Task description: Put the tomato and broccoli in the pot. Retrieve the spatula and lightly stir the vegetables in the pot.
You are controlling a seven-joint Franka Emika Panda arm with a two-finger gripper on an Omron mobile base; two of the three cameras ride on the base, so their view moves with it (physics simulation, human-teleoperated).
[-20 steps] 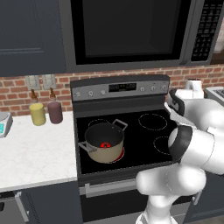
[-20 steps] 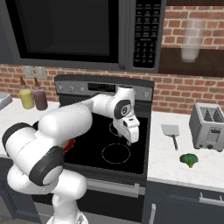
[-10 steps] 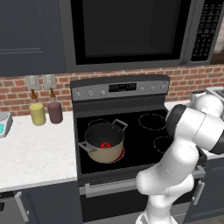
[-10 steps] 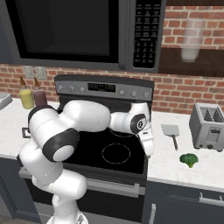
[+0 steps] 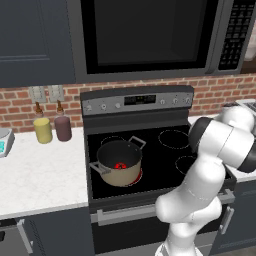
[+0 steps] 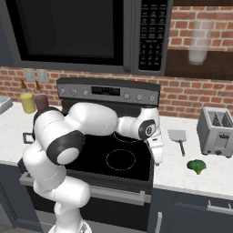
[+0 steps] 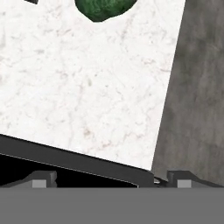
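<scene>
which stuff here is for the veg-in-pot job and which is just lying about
For the job:
pot
tomato, inside the pot
broccoli, on the counter
spatula, on the counter
hand, open

Lying about:
toaster
two bottles
microwave

The broccoli (image 7: 104,8) is cut off by the top edge of the hand view, so just its lower part is seen above the white counter (image 7: 87,87). In the right base view the pot (image 6: 28,136) is almost wholly hidden behind the arm; one grey handle is seen beside the stove's left edge. In the left base view the tomato (image 5: 119,165) inside the pot (image 5: 119,162) is too small for its shape to be told. The toaster (image 5: 248,104), right of the pot, is cut off by the right edge and partly covered by the arm.
</scene>
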